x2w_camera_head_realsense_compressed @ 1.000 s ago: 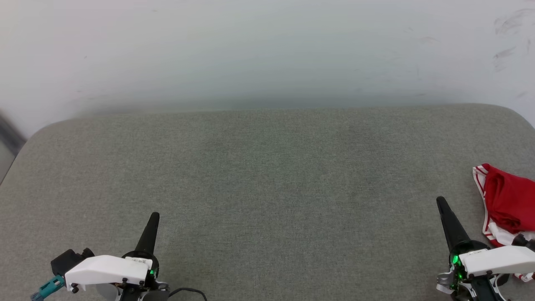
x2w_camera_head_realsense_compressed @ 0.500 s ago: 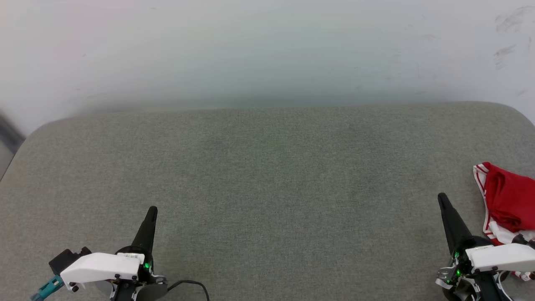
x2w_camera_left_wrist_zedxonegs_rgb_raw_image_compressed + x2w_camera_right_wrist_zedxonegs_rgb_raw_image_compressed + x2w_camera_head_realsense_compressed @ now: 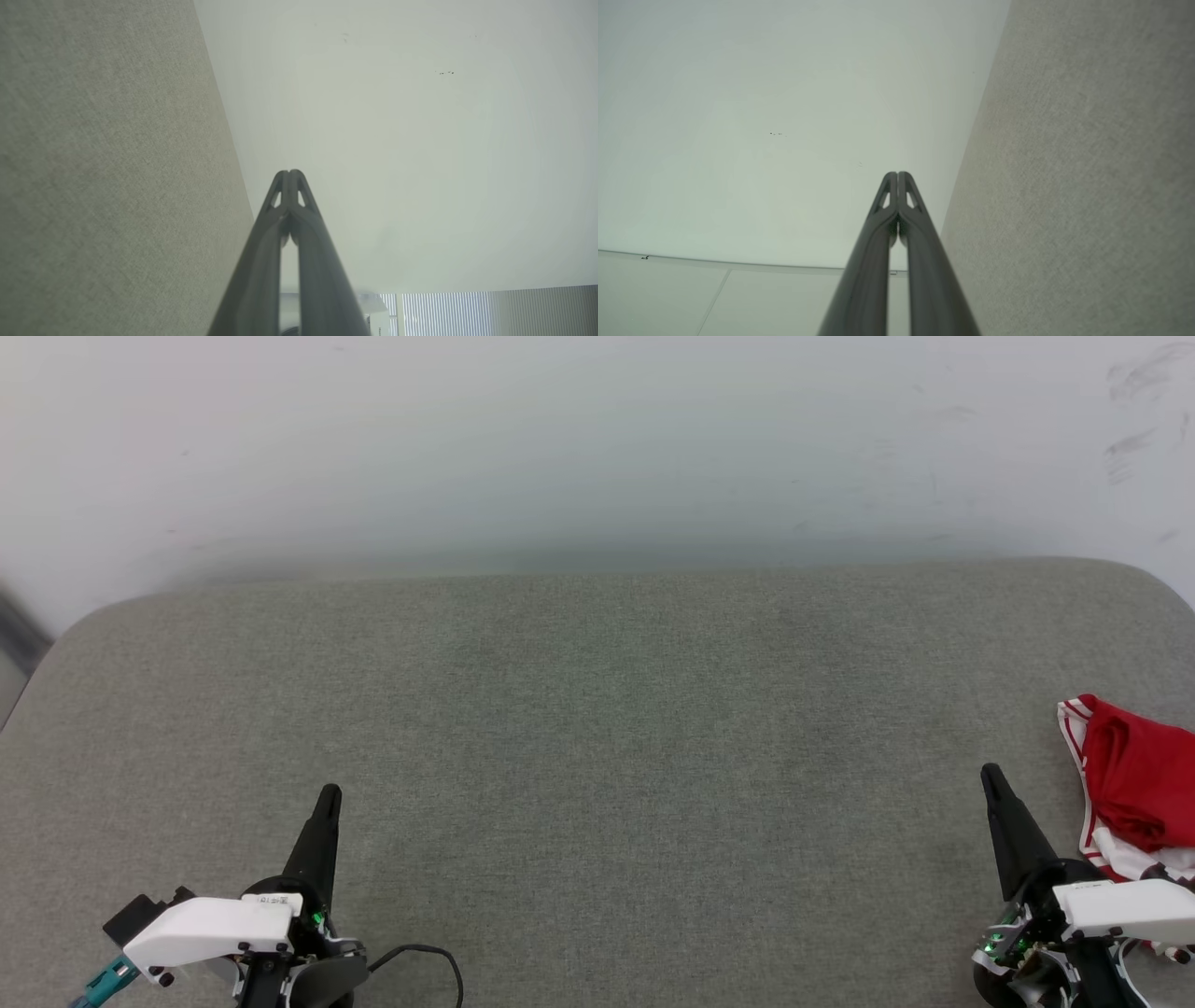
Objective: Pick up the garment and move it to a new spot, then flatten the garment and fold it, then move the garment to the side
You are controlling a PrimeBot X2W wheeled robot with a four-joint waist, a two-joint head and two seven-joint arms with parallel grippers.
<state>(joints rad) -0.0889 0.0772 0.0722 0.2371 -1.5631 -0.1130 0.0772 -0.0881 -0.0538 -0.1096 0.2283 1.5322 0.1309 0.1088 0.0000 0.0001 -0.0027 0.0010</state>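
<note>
Grey woven fabric covers the padded surface before you, backed by a pale wall; the middle of the head view is bare cloth. You have the garment at the far right edge of the frame, bunched in a red heap with white striped trim, partly cut off by the frame; it looks set to one side, though you cannot tell from this much whether it is folded. Your left gripper sits at the lower left and your right gripper at the lower right, its fingers near the garment but apart from it; both are clenched on nothing, fingertips pressed together in each wrist view, pointing toward the wall. That posture reads as arms parked low at the sides, either ahead of a reach for the cloth or with the job finished.
</note>
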